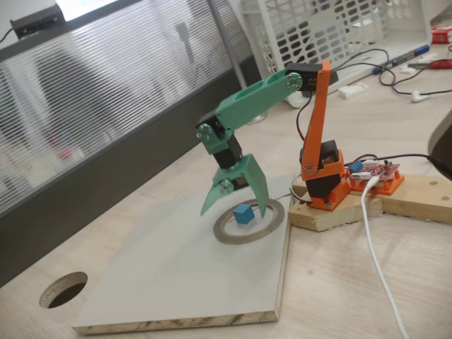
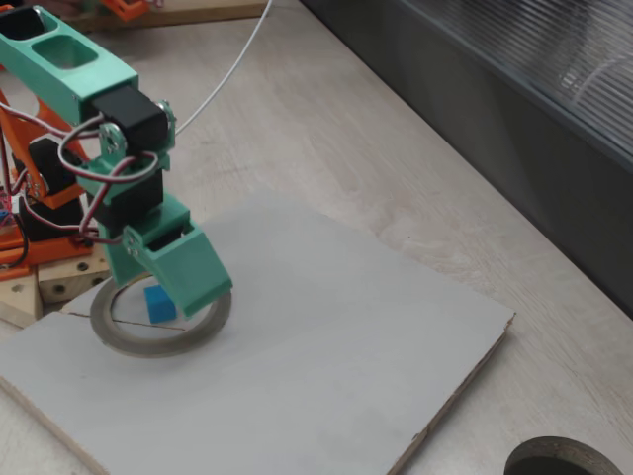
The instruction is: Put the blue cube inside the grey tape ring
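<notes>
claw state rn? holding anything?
Green two-finger claw: open, holding nothing. Its fingers straddle the small sky-blue cube, which sits free on the board inside the flat grey tape ring.

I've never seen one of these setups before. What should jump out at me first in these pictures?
Most striking is the green gripper, its two fingers spread open and pointing down over the grey tape ring, which lies flat on a pale board. Inside that ring sits the blue cube, on the board between the fingertips. Behind stands the arm's bright orange base on a wooden block.
</notes>
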Tool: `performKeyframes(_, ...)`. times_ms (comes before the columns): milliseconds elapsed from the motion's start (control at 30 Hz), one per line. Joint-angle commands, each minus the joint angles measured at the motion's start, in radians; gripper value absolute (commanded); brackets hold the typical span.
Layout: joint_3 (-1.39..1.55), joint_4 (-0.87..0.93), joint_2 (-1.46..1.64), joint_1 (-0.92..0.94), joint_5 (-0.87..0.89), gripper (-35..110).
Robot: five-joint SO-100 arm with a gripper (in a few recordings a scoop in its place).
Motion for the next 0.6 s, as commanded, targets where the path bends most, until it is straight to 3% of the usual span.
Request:
performKeyframes(0,-0.170,0.192,0.000,0.006,0.011,99)
performKeyframes(167,-0.460,0.456,-0.003,0.008,0.008,99)
performKeyframes(567,-0.540,0.459,-0.038,0.018,0.005,99)
